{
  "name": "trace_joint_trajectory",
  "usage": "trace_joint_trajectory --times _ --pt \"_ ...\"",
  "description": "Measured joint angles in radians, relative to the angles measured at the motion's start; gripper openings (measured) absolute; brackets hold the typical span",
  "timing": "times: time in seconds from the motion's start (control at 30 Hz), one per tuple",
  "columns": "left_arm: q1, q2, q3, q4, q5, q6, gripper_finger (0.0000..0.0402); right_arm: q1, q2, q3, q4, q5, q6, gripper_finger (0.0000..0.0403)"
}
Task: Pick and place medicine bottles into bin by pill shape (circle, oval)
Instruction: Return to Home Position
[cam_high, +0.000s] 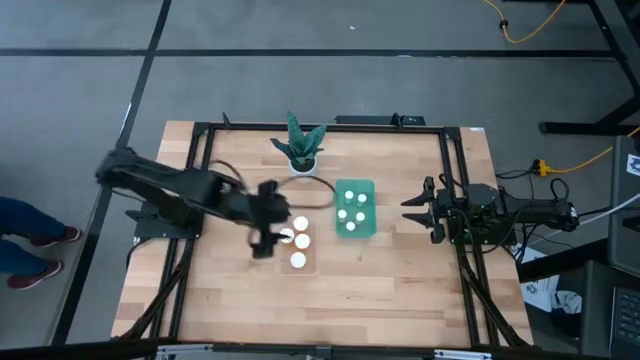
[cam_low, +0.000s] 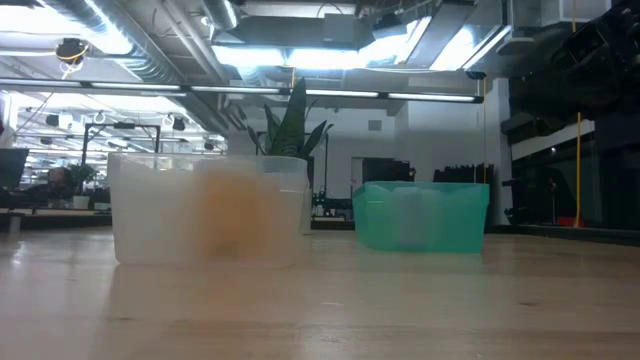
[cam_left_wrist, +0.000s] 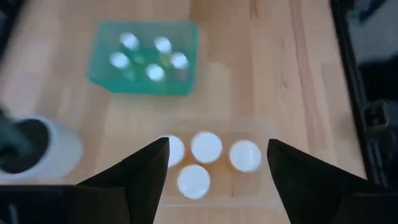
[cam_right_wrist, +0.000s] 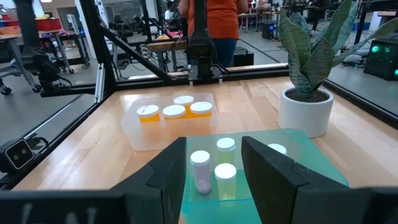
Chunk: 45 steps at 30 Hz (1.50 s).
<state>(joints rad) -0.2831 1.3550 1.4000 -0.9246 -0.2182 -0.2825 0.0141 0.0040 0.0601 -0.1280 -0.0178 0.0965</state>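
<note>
Left wrist view: left gripper (cam_left_wrist: 217, 144), jaws apart, hovers over the clear bin (cam_left_wrist: 249, 122); best lift straight up before retracting. Right gripper (cam_right_wrist: 213, 142) waits, spread, near the green bin (cam_right_wrist: 308, 146).

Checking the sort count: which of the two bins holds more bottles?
The green bin, nearer the right gripper: it holds five small white-capped bottles. The clear bin, by the open left gripper, holds four larger orange ones.
</note>
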Motion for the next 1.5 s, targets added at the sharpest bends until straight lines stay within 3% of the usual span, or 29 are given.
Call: trace_joint_trajectory --times 0.37,0.73,1.0,1.5 --pt "0.046 -0.551 -0.509 0.360 -0.160 0.018 0.0263 0.000 0.000 0.000 0.000 -0.001 0.000 0.0156" --pt "0.091 -0.920 -0.885 0.622 -0.162 0.094 0.0263 0.000 0.000 0.000 0.000 -0.001 0.000 0.0156" --pt "0.091 -1.021 -1.019 0.711 -0.190 0.157 0.0263 0.000 0.000 0.000 0.000 -0.001 0.000 0.0156" --pt "0.091 -1.058 -1.131 0.784 -0.315 0.160 0.0263 0.000 0.000 0.000 0.000 -0.001 0.000 0.0156"
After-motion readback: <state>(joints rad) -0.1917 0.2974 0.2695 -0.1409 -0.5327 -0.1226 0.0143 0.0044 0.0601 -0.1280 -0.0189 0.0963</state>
